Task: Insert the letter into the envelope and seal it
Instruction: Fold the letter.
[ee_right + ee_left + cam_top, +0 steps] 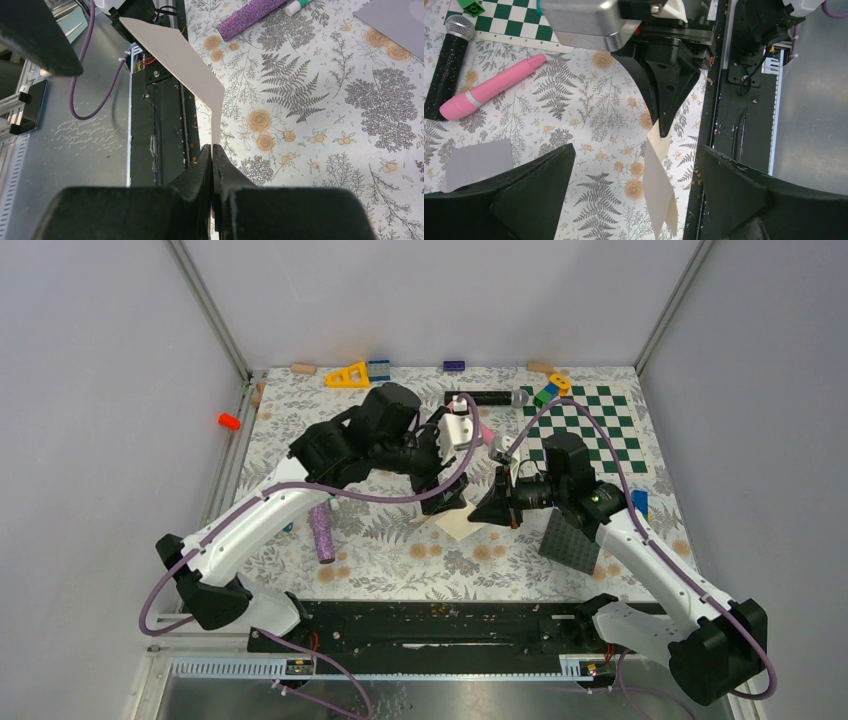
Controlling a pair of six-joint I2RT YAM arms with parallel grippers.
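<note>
My right gripper (212,148) is shut on the lower edge of the letter (180,60), a cream sheet that stands up from the jaws and bends over to the left. In the left wrist view the letter (659,175) hangs twisted from the right gripper's black fingertips (664,125), between the wide-open fingers of my left gripper (635,150), which do not touch it. From above, both grippers meet over the letter (462,525) at mid-table. The grey envelope (474,160) lies flat on the floral cloth, beside my left gripper's left finger, and shows again as the envelope (400,20).
A pink cylinder (489,87) and a black microphone (446,65) lie beyond the envelope, near the green checkerboard (585,425). A dark studded plate (572,540) sits under the right arm. A purple glitter cylinder (322,532) lies left. The black rail (430,625) borders the near edge.
</note>
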